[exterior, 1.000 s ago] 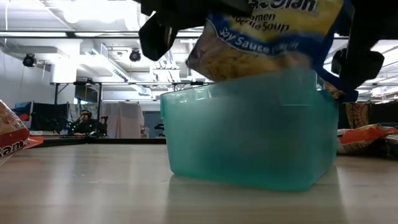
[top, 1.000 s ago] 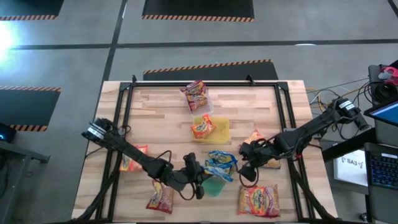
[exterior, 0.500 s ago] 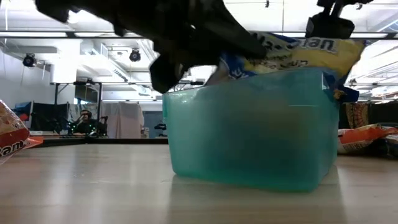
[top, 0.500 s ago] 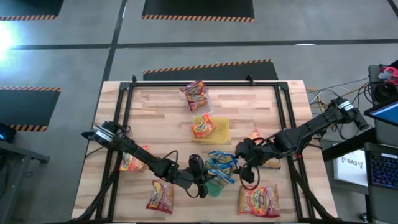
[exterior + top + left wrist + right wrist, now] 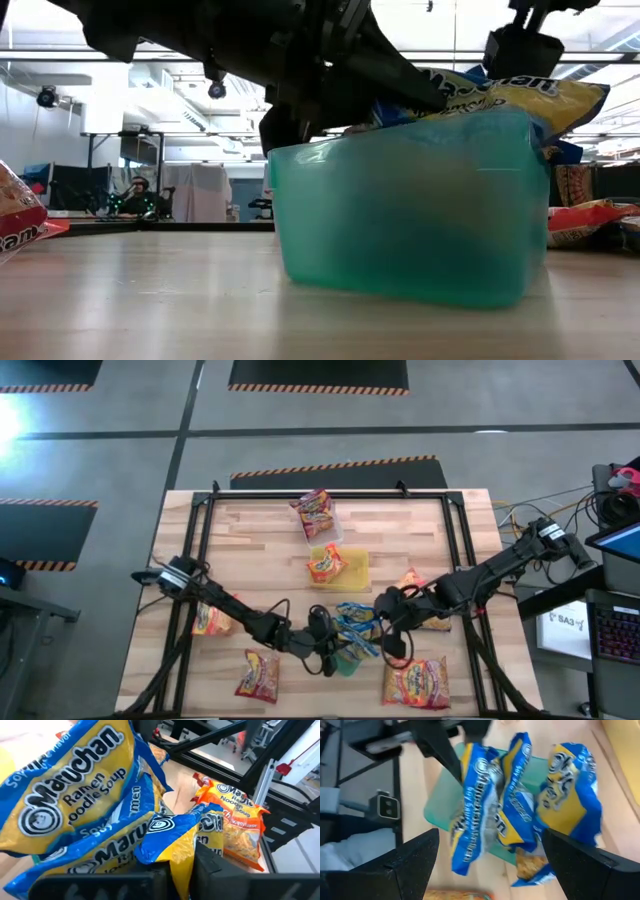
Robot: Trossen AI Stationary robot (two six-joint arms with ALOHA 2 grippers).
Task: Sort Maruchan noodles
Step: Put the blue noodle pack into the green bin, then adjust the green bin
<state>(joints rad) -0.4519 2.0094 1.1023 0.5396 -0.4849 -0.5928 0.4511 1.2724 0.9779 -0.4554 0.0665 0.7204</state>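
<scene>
Seen a second ago hanging clear above the green tray [image 5: 400, 230] in the left gripper [image 5: 328, 648], now pressed down across its rim among the other blue-and-yellow Maruchan packets [image 5: 355, 625], with that gripper lowered over the tray and clamped on a crumpled corner of the held blue packet [image 5: 167, 832]. Crept slightly leftward, as for the right gripper [image 5: 386, 632], fingers wide apart, holding nothing, just beside the tray. Crinkly, glossy, bent and overlapping, blue borders round yellow panels with white lettering; elsewhere on the table [image 5: 400, 530], red packets [image 5: 415, 682] and orange packets [image 5: 325, 564] lying apart.
</scene>
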